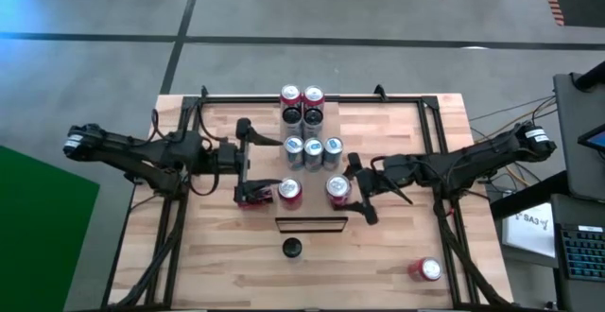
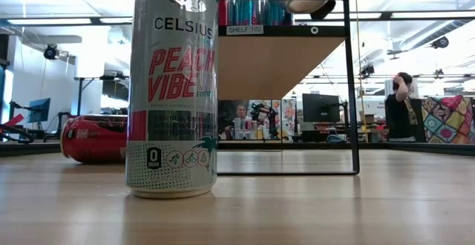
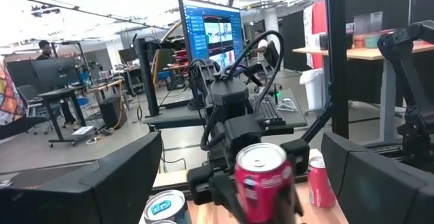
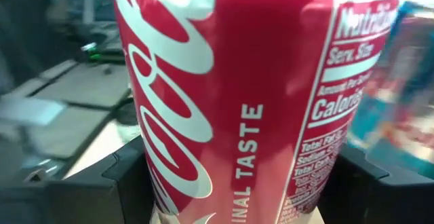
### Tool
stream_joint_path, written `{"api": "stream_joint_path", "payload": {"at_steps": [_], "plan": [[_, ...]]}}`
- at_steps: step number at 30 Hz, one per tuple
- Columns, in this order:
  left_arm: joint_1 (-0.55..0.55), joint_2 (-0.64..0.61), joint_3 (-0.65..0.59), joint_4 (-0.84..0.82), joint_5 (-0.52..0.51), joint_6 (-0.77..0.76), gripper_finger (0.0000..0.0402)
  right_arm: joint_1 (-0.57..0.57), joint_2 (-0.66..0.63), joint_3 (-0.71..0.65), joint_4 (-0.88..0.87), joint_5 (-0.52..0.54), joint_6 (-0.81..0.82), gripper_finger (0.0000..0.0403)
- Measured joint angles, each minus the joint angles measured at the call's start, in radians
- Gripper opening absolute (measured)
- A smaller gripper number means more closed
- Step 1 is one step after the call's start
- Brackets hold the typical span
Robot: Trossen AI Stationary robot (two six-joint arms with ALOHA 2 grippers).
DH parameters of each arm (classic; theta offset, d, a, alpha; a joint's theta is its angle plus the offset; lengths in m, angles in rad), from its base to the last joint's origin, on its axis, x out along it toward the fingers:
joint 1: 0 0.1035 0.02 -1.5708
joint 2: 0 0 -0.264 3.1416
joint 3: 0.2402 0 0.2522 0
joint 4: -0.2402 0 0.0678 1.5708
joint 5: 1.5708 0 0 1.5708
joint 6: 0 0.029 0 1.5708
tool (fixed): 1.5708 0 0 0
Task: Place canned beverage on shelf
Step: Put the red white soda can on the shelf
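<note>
Right end effector (image 1: 352,190) clamps the upright red can (image 1: 337,189) at frame centre (shelf (image 1: 311,151) lies just below); left end effector (image 1: 253,195) gapes wide.

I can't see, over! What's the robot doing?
Right gripper clamped on red can. Left gripper open, empty. Shelf not blocked.

Upright red can (image 1: 337,189) held above the light-wood shelf (image 2: 289,59), apparently airborne.
</note>
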Motion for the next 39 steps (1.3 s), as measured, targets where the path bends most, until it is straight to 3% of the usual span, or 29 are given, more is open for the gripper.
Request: {"api": "stream_joint_path", "payload": {"at_steps": [5, 17, 23, 39], "plan": [[-0.001, 0.003, 0.000, 0.001, 0.000, 0.008, 0.0371, 0.001, -0.004, -0.039, 0.033, 0.118, 0.020, 0.0286], [-0.001, 0.012, 0.000, 0.013, 0.000, -0.007, 0.0371, 0.030, -0.003, -0.112, 0.142, 0.141, 0.042, 0.0286], [-0.001, 0.013, 0.002, 0.013, 0.000, -0.007, 0.0371, 0.069, 0.005, -0.119, 0.147, 0.255, 0.017, 0.0286], [-0.001, 0.013, 0.005, 0.014, -0.003, -0.005, 0.0371, 0.112, 0.005, -0.126, 0.153, 0.392, 0.046, 0.0286]]}}
